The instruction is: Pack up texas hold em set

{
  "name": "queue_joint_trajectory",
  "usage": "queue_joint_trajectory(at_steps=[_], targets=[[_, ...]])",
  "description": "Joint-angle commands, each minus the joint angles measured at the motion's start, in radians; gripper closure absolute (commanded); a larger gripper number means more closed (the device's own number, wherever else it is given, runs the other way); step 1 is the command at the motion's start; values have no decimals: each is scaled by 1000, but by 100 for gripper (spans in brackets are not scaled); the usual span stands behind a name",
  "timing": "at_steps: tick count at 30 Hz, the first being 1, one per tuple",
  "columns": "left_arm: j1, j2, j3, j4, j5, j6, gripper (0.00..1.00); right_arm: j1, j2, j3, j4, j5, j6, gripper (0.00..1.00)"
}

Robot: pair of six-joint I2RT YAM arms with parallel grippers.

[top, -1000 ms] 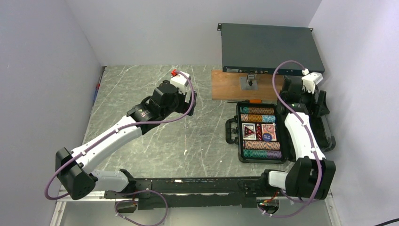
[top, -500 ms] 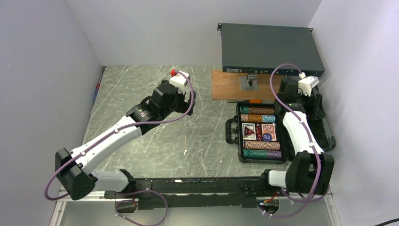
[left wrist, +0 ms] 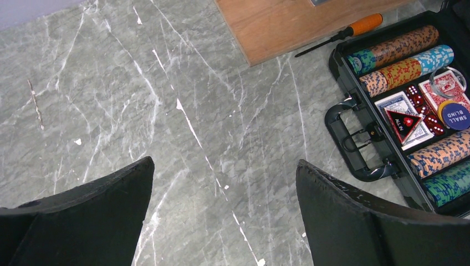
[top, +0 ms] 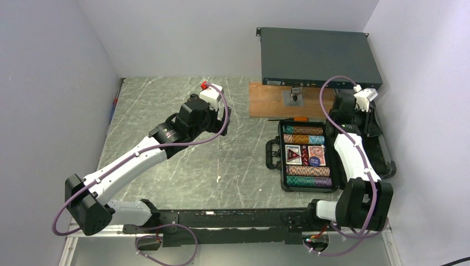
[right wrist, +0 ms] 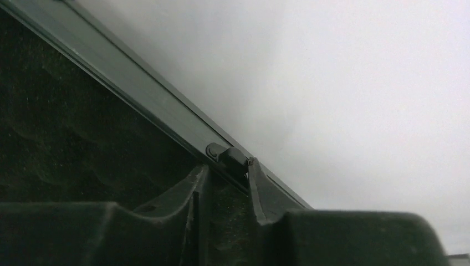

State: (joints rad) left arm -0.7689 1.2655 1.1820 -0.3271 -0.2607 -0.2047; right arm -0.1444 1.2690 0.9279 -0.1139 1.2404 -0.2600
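The case (top: 304, 160) lies open at the tabletop's right edge, its lid (top: 386, 155) raised on the right, due to swing left over the chips (top: 304, 171). The right gripper (right wrist: 224, 166) pinches the lid's outer rim; the left gripper (left wrist: 224, 162) gapes wide, well apart.

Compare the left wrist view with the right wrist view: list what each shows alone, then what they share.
Left wrist only: the open left pincer over the marble table, a wooden board, an orange-handled screwdriver, and the case tray holding chip rows, dice and a blue button.
Right wrist only: the right pincer closed on the lid rim, foam lining beside it, a grey wall behind.
Shared: just the poker case, tray in one, lid in the other.
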Motion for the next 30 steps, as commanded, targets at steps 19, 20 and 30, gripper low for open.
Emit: queue_joint_trajectory(at_steps=[19, 20, 30], targets=[[5, -55, 3, 5, -47, 18, 1, 387, -96, 188, -711, 0, 514, 100], [6, -53, 2, 5, -44, 18, 1, 413, -90, 196, -748, -21, 546, 100], [72, -30, 12, -5, -13, -2, 1, 643, -55, 192, -851, -217, 653, 88]])
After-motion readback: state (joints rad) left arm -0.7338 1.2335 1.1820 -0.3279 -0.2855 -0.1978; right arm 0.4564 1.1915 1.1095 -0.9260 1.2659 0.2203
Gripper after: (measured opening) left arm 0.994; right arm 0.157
